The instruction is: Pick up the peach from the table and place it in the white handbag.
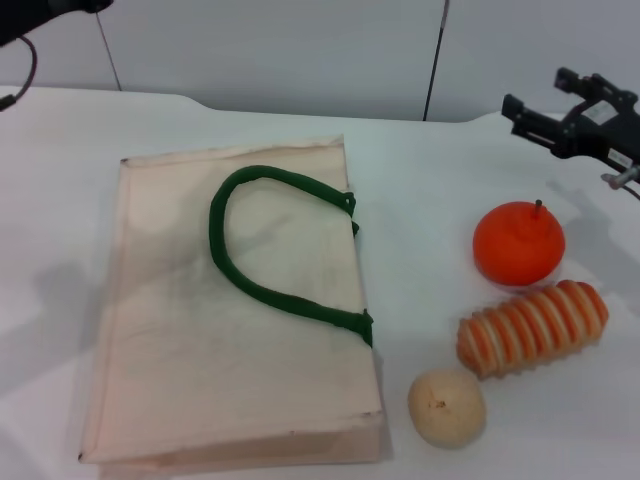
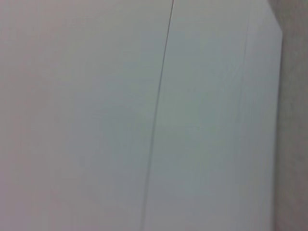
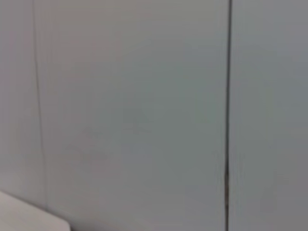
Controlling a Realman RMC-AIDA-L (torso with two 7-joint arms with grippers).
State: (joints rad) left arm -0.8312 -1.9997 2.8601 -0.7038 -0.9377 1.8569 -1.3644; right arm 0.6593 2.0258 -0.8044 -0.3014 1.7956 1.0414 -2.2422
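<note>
The white handbag [image 1: 200, 330] lies flat on the table at the left and centre of the head view, its dark green handle [image 1: 250, 250] looped on top. The peach is on the table in the head view. My right gripper [image 1: 530, 112] hangs above the table's far right, behind the orange fruit and away from the bag. A dark piece of my left gripper [image 1: 60, 10] shows at the top left corner, far from the bag. Both wrist views show only a blank pale wall.
To the right of the bag, an orange fruit with a stem [image 1: 518, 243] is farthest back. In front of it lies a ridged orange-and-cream item [image 1: 533, 327], and a beige-tan round fruit [image 1: 446, 407] is nearest. The white table [image 1: 420, 170] ends at a wall behind.
</note>
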